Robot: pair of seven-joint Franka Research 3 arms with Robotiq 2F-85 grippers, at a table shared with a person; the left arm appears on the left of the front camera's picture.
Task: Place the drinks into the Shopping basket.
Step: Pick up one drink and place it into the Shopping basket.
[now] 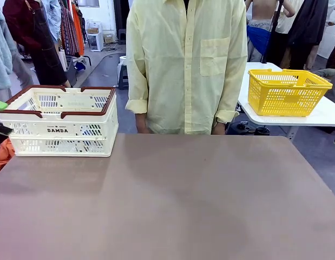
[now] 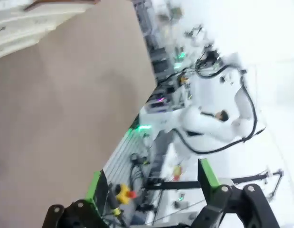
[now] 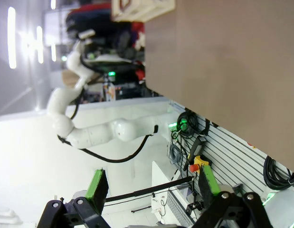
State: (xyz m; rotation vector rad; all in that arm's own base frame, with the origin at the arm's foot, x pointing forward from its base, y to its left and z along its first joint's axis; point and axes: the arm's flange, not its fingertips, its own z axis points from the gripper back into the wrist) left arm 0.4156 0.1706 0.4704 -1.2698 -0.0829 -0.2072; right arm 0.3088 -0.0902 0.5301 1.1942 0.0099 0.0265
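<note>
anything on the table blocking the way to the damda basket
Nothing visible does. The Shopping basket stands at the table's far left corner, and the brown tabletop in front of it is bare. The person stands behind the far edge, beside the basket and not over it.

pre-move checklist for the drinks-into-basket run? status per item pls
1. Shopping basket on the table, upright, at its far left corner: ok.
2. Basket top uncovered: ok.
3. Drinks located on the table: not ok, none seen.
4. Left hand open, holding nothing: ok.
5. Right hand open, holding nothing: ok.
6. Person stands at the far edge; hands hidden below the table edge, holding drinks or not: cannot tell.
</note>
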